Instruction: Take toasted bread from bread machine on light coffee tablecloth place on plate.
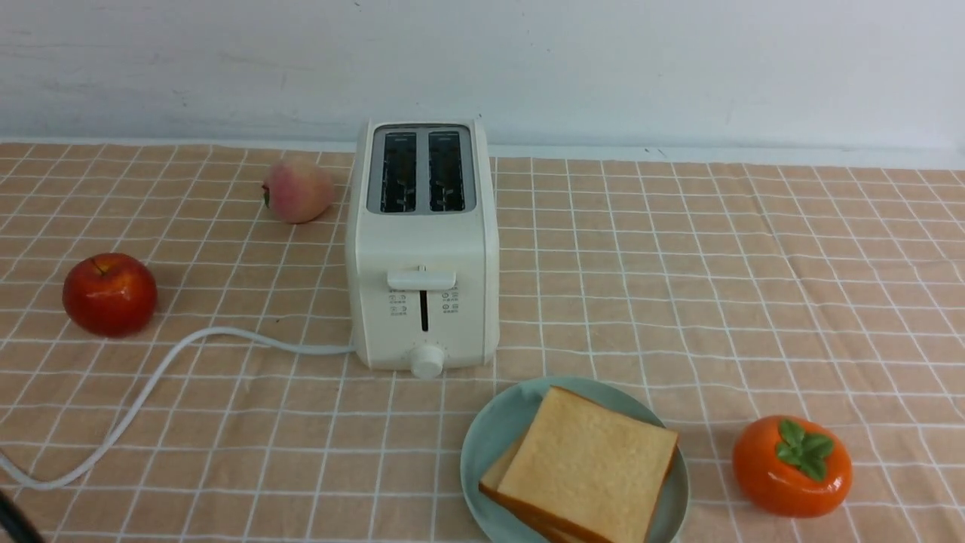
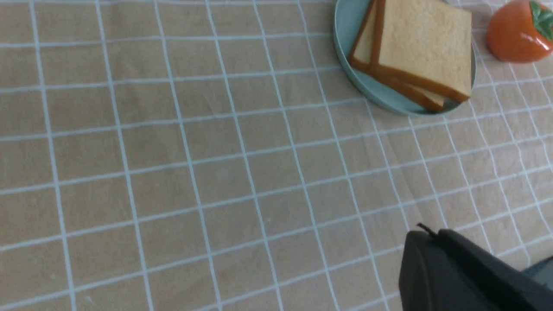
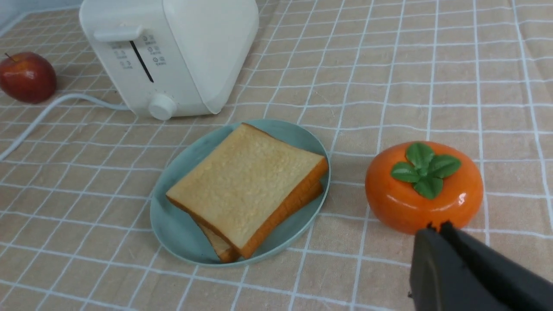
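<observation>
Two square slices of toasted bread [image 1: 592, 464], pale golden on their faces with orange-brown crusts, lie stacked on a round, shallow teal-blue plate [image 1: 482, 452], the upper slice turned at an angle so that a corner and an edge of the lower one show beneath it. The plate sits on a peach-tan tablecloth [image 1: 641, 302] with a white grid of thin lines, nearer the camera than the toaster and slightly to its right in the front view. The boxy cream-white two-slot toaster [image 1: 422, 249] stands upright near the pale wall [image 1: 482, 68], its dark slots empty, its front lever [image 1: 421, 280] at the top of a black vertical track above a round white knob [image 1: 427, 362]. A white cord [image 1: 162, 369] curves away from its left side across the cloth. To the right of the plate, and apart from it, rests a glossy orange persimmon [image 1: 791, 467] topped with green leaves. On the left of the toaster are a shiny red apple [image 1: 110, 294] and, farther back and closer to the appliance, a pink-and-yellow peach [image 1: 298, 190]. The dark left gripper [image 2: 436, 233] is closed over the cloth, holding nothing, well apart from the plate. The dark right gripper [image 3: 440, 226] is also closed and empty, appearing near the persimmon in the right wrist view.
</observation>
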Robot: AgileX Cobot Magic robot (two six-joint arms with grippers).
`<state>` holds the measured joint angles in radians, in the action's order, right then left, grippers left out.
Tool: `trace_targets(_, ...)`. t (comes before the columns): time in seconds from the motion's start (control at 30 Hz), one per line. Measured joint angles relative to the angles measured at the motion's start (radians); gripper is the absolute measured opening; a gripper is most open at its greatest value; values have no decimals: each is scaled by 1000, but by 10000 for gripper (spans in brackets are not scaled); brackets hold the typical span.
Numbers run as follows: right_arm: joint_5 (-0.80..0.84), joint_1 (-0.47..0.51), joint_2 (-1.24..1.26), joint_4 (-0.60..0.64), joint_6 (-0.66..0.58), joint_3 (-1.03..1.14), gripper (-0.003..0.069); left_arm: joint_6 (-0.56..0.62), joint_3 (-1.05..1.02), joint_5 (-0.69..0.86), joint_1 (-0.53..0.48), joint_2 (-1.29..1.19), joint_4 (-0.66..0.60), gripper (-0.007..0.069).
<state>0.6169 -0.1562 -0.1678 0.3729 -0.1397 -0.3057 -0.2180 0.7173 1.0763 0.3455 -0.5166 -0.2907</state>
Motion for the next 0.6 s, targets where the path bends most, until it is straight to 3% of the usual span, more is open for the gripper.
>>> trace_targets(0.17, -6, 0, 0, 1, 0, 0, -19, 9, -1, 22, 0, 71, -82, -14)
trace_targets(0.6, -8, 0, 0, 1, 0, 0, -11, 19, -1, -69, 0, 77, -31, -14)
